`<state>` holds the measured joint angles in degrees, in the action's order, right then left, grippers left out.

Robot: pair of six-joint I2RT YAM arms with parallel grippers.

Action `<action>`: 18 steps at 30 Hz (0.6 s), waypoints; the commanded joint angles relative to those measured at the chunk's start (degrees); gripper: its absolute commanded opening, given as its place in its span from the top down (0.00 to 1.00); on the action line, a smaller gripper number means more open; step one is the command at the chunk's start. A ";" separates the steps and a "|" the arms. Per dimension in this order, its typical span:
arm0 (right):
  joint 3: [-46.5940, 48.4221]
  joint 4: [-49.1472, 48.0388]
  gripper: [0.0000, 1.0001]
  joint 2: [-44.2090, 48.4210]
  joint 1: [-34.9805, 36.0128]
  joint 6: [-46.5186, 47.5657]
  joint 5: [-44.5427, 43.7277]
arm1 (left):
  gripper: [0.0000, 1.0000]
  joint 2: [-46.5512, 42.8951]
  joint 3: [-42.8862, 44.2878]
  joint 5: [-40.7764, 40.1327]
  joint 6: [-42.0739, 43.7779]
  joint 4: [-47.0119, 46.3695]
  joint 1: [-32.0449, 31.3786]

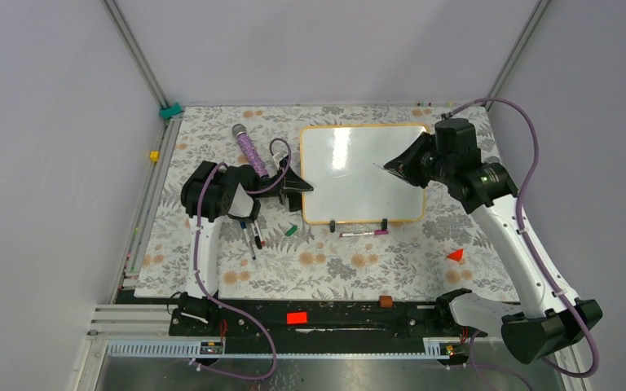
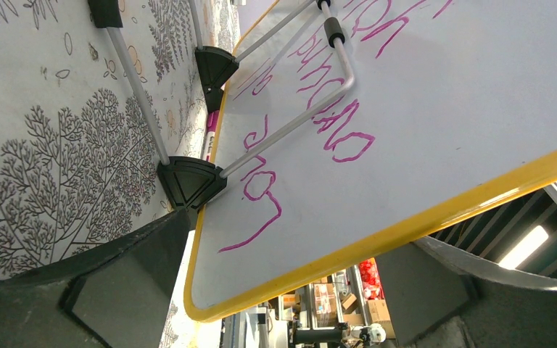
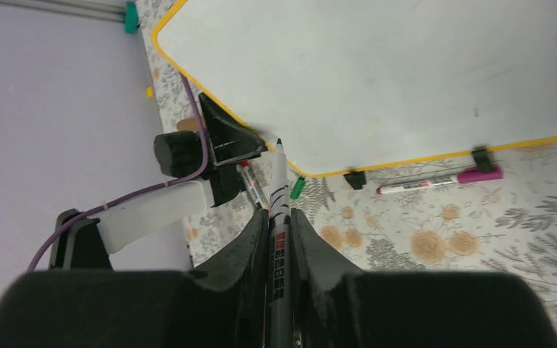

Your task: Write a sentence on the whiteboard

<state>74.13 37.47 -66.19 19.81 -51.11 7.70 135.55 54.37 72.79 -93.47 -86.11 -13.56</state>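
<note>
The whiteboard (image 1: 350, 183) lies propped on the flowered table, its upper face (image 3: 377, 72) blank white inside a yellow-orange frame. The sentence is out of view. Seen from below, the board's other face (image 2: 442, 109) carries purple handwriting and a wire stand. My left gripper (image 1: 297, 189) stands open astride the board's left edge, one finger under it and one over it (image 2: 290, 246). My right gripper (image 1: 393, 166) is shut on a grey marker (image 3: 279, 196) with its cap off. The marker's dark tip hangs over the board's right half.
A pink-capped marker (image 1: 363, 233) lies in front of the board's two black feet. A green cap (image 1: 291, 230) and several markers (image 1: 253, 232) lie by the left arm. A purple microphone (image 1: 246, 147) lies at the back left. A red piece (image 1: 455, 255) sits at the front right.
</note>
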 commanded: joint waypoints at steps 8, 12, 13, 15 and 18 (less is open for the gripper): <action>8.34 9.59 1.00 -1.79 0.18 7.86 -4.93 | 0.01 5.26 -0.84 -2.25 3.28 1.44 -0.37; 7.85 7.31 1.00 -1.81 0.23 8.84 -2.72 | 0.01 5.26 -0.84 -2.47 3.67 1.51 -0.37; 7.32 6.59 1.00 -1.66 0.25 8.77 -2.25 | 0.01 5.26 -0.77 -2.59 3.92 1.55 -0.35; 5.84 4.56 1.00 -0.75 0.24 8.15 -1.68 | 0.01 5.27 -0.59 -2.50 4.25 1.62 -0.35; 4.41 1.63 1.00 -0.03 0.23 8.24 -0.48 | 0.01 5.37 -0.43 -2.69 4.40 1.82 -0.25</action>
<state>79.72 43.90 -67.77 19.81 -43.75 4.95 135.57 54.52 72.86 -93.47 -86.11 -13.56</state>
